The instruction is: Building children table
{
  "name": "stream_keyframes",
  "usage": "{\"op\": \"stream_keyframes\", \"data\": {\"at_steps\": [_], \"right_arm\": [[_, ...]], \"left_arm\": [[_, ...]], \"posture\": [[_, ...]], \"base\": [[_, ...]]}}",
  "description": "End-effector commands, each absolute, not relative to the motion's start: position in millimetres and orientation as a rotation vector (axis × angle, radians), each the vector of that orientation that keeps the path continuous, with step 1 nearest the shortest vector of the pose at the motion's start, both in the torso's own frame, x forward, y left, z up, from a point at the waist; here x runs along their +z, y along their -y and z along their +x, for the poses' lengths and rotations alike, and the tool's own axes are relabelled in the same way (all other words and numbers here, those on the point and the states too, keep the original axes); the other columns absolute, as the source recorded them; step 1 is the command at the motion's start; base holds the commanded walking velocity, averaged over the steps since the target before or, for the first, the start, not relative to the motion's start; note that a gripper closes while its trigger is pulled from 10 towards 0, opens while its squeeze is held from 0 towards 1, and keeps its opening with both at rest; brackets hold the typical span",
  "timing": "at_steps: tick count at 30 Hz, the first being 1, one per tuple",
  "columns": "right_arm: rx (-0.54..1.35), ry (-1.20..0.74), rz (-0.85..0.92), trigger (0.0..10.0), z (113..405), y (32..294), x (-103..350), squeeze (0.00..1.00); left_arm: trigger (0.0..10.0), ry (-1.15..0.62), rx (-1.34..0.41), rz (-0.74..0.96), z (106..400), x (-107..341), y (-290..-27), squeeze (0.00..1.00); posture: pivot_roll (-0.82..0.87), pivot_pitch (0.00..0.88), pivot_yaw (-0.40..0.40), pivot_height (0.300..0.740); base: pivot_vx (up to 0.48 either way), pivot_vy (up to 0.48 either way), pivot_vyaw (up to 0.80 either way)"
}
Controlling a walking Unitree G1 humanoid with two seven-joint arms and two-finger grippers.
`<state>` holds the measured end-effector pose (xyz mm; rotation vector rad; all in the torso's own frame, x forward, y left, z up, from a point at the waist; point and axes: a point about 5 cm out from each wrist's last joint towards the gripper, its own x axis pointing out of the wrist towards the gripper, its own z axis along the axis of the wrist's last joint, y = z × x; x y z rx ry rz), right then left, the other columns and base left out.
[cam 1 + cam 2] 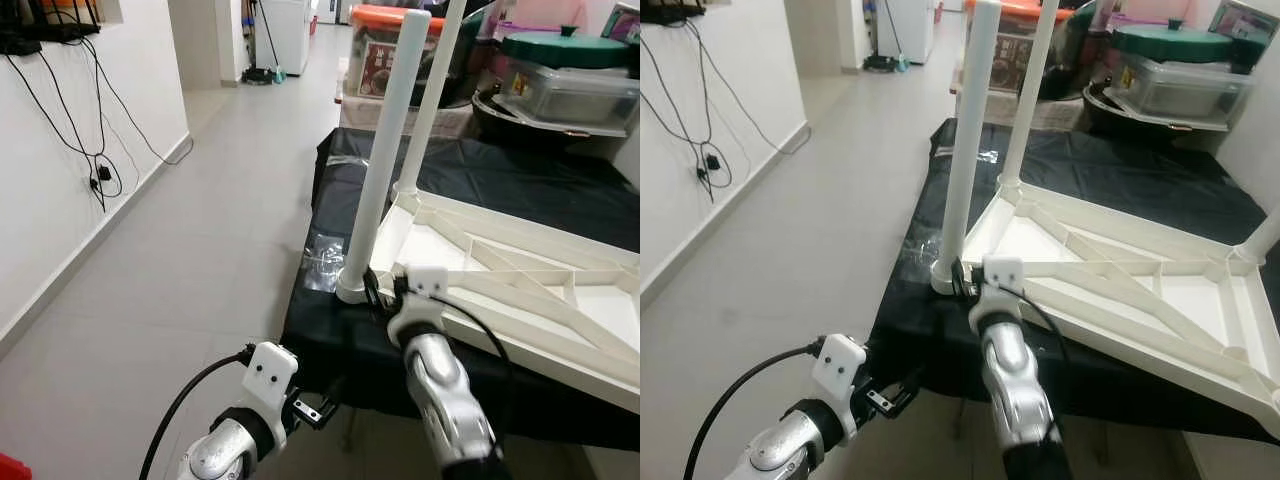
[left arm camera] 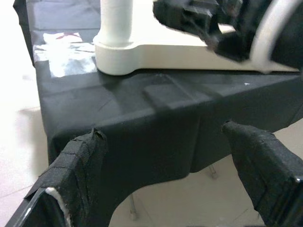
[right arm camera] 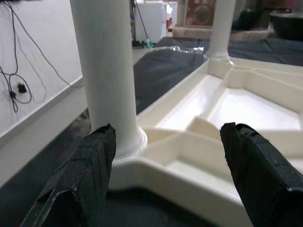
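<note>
A white children's table top (image 1: 520, 290) lies upside down on a table draped in black cloth (image 1: 330, 335). Two white legs stand upright in its left corners: a near leg (image 1: 385, 150) and a far leg (image 1: 430, 100). A third leg (image 1: 1265, 235) rises at the right. My right gripper (image 3: 168, 137) is open at the near-left corner, with the near leg's base (image 3: 118, 137) just beside one finger (image 3: 90, 165). My left gripper (image 2: 163, 132) is open too. It hangs lower, in front of the cloth's hanging edge and below that corner.
A clear plastic bag (image 1: 325, 262) lies on the cloth beside the near leg. Storage boxes (image 1: 385, 50) and lidded containers (image 1: 565, 75) crowd the back. Cables (image 1: 95, 170) hang on the left wall. Open tiled floor (image 1: 200, 260) lies to the left.
</note>
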<state>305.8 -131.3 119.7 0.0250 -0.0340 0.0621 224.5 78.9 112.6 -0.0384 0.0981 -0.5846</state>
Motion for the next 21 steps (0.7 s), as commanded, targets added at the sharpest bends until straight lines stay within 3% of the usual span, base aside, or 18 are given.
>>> {"op": "stream_keyframes", "data": {"at_steps": [1,6,18,21], "right_arm": [[0.072,0.029,0.012,10.0,302,128,120,0.00],[0.082,0.010,0.021,10.0,290,123,114,0.00],[0.103,0.039,0.021,10.0,289,120,121,0.00],[0.128,0.045,0.029,10.0,289,119,124,0.00]], "left_arm": [[10.0,-0.103,-0.578,-0.039,224,110,-79,0.00],[10.0,-0.109,-0.559,-0.052,226,109,-82,0.00],[10.0,-0.125,-0.547,-0.049,227,107,-84,0.00],[10.0,-0.128,-0.536,-0.051,228,106,-85,0.00]], "posture": [[0.09,0.017,-0.069,0.740],[0.09,0.012,-0.069,0.740],[0.09,0.015,-0.066,0.740],[0.10,0.026,-0.069,0.740]], "base": [[0.000,0.000,0.00],[0.000,0.000,0.00],[0.000,0.477,0.00],[0.000,0.110,0.00]]}}
